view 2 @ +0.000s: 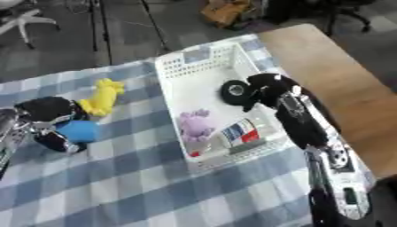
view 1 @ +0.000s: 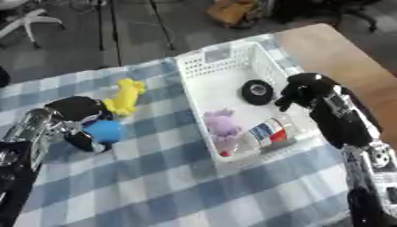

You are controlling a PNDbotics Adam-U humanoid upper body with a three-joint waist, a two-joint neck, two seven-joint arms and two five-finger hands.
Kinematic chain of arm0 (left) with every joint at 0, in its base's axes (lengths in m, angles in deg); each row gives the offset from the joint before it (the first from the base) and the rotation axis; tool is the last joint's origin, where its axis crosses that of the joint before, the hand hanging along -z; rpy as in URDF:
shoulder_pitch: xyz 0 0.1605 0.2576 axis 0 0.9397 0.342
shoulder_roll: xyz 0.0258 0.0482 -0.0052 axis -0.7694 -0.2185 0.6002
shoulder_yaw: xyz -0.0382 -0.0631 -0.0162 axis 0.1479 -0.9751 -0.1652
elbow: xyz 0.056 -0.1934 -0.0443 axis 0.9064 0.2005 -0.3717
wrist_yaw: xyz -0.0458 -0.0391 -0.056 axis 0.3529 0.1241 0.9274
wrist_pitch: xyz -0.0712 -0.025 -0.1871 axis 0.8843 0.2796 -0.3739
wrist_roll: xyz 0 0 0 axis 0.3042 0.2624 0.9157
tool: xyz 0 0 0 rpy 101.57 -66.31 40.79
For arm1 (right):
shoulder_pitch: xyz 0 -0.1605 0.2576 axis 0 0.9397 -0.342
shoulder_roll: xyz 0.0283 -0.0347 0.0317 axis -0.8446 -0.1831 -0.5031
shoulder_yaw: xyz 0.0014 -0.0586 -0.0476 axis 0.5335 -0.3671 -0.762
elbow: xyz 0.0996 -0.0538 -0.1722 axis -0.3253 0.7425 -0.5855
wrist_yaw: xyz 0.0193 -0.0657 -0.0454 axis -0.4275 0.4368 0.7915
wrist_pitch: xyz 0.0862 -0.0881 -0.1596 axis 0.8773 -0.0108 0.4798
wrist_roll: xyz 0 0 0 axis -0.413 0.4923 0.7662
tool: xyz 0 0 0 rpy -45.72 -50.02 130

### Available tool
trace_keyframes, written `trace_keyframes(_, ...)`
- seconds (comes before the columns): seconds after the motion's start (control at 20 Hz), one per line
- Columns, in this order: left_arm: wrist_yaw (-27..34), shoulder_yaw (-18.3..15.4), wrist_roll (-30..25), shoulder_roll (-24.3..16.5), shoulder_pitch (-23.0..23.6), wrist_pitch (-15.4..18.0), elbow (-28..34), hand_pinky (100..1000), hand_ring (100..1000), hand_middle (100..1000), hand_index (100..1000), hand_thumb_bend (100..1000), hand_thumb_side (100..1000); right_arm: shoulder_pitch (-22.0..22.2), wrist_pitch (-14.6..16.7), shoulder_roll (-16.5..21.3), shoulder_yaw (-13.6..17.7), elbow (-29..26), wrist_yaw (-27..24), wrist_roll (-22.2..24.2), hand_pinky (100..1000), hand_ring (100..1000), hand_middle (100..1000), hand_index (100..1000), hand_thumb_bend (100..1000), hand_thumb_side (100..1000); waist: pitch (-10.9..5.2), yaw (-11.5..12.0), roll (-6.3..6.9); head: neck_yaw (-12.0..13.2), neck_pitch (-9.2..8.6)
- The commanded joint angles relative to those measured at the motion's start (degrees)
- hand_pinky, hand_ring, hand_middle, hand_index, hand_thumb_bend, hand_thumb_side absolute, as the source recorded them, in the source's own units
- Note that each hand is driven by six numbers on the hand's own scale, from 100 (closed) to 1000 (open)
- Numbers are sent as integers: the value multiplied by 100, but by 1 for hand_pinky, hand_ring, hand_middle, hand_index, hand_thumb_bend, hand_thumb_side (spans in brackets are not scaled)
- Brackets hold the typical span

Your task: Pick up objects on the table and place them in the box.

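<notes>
A white perforated box [view 1: 203, 66] stands on the checked cloth. It holds a black round object [view 1: 257, 91], a purple plush toy [view 1: 223, 125] and a red, white and blue container [view 1: 270, 132]. My right hand [view 1: 304, 90] hovers over the box's right side, fingers curled, holding nothing that shows. My left hand [view 1: 76, 113] is at the left, fingers curled round a blue cylinder [view 1: 104, 131] on the cloth. A yellow plush toy [view 1: 124, 96] lies just beyond that hand.
The blue-and-white checked cloth [view 1: 170, 186] covers the table. Bare wooden tabletop [view 1: 333, 48] shows to the right of the box. Beyond the far edge is grey floor with chair legs and a brown bag [view 1: 232, 11].
</notes>
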Motion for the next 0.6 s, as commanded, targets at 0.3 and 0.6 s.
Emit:
trace_keyframes(0.3,1624,-239,-632,-399,-159,-414,1220,656,552,465,619,402,456,-43,12,10,-5,-87,-44,-4,655,524,605,786,100,817,-547,22,-42,-35,-22)
trace_keyframes(0.6,2735,-98,-514,-76,-321,-534,1004,581,530,461,621,481,476,-47,2,-25,-27,-104,-62,5,655,525,606,786,100,817,-566,-37,-46,7,-44)
